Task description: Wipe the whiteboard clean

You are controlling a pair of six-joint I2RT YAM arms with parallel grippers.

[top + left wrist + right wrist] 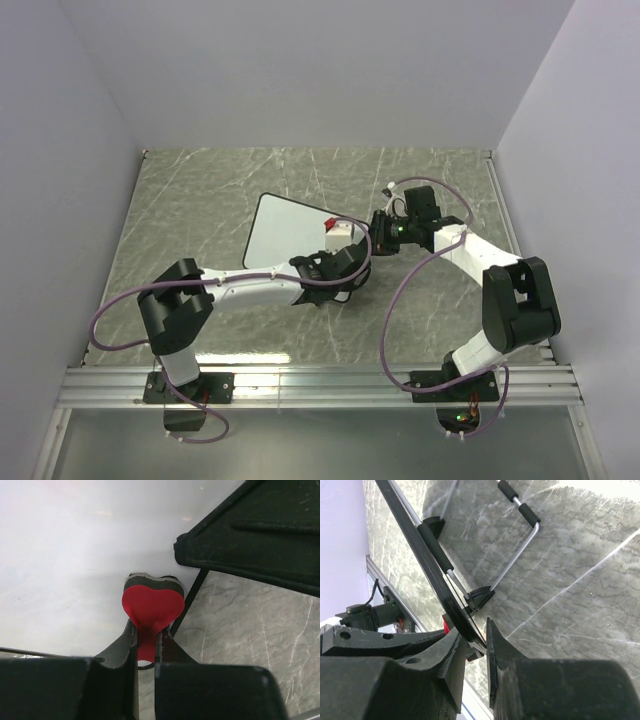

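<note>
The whiteboard (pixel 290 230) stands tilted near the middle of the table (pixel 190 200), propped from behind on a bent wire stand (pixel 520 550) with black foam sleeves. Its white face is turned towards the left arm. The left end effector (pixel 146 637) is closed on a red heart-shaped eraser (pixel 152 605), its two fingers pinching the narrow lower tip of the heart. The eraser's dark felt layer is pressed against the white surface, close to the board's black-framed edge. The right end effector (pixel 476 630) is clamped on that thin black frame, one finger on each side of the rim near a corner. In the left wrist view its dark body sits just beside the eraser, at the upper right. No marks are visible on the part of the board that shows there
</note>
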